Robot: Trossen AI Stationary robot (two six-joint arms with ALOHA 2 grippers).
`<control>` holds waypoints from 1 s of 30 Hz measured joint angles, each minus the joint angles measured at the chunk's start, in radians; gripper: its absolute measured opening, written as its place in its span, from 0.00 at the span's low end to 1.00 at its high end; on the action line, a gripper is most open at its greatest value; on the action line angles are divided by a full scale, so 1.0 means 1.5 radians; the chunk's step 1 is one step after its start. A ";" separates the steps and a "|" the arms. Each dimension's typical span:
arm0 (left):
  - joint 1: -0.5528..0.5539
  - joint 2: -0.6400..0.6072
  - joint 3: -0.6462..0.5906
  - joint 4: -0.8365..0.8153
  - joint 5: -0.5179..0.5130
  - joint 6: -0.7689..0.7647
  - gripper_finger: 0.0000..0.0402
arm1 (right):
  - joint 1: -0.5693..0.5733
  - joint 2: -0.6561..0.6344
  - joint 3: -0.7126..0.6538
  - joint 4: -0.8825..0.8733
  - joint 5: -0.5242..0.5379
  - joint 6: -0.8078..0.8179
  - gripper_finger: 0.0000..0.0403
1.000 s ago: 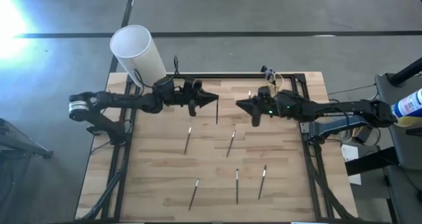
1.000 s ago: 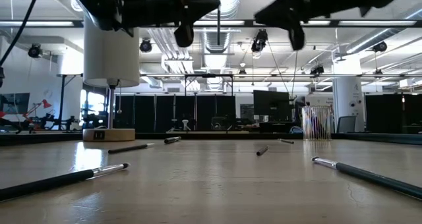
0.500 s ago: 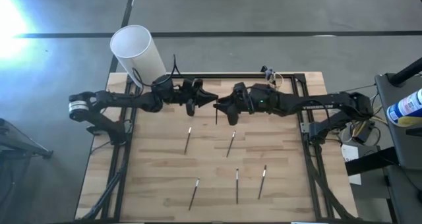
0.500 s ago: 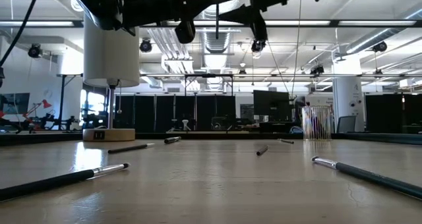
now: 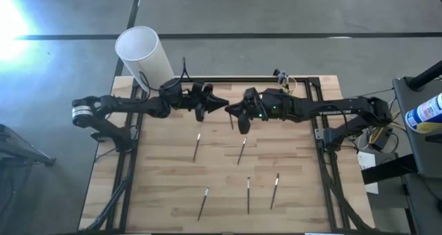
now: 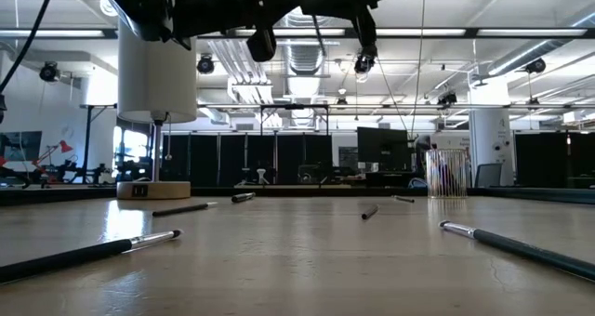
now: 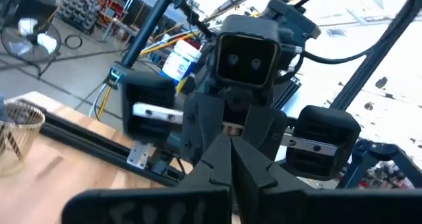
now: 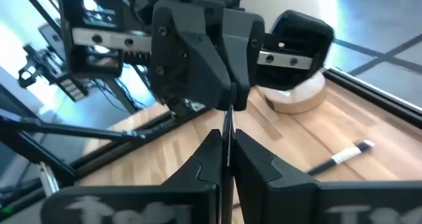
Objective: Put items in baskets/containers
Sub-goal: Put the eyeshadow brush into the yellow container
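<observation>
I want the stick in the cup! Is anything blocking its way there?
Nothing visible on the table does. The stick is pinched in mid-air by the left end effector and the right end effector. Only the right arm itself lies between it and the cup.

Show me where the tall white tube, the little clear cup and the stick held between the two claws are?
Tall white tube (image 5: 143,57), high view: its side wall.
Clear cup (image 6: 447,174), low view: its wall.
Held stick (image 8: 226,133), right wrist view: its thin shaft between both grippers.
</observation>
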 joint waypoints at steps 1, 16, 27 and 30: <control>0.001 0.000 0.000 -0.002 0.000 -0.004 0.00 | 0.000 -0.006 0.000 -0.013 0.005 -0.004 0.04; 0.014 -0.012 -0.002 -0.049 0.000 0.018 0.00 | -0.079 -0.176 -0.126 -0.073 0.036 -0.090 0.04; 0.013 -0.013 -0.003 -0.079 -0.002 0.069 0.00 | -0.307 -0.334 -0.275 -0.063 0.040 -0.150 0.03; 0.012 -0.013 -0.003 -0.079 -0.002 0.068 0.00 | -0.388 -0.332 -0.301 -0.052 0.044 -0.170 0.03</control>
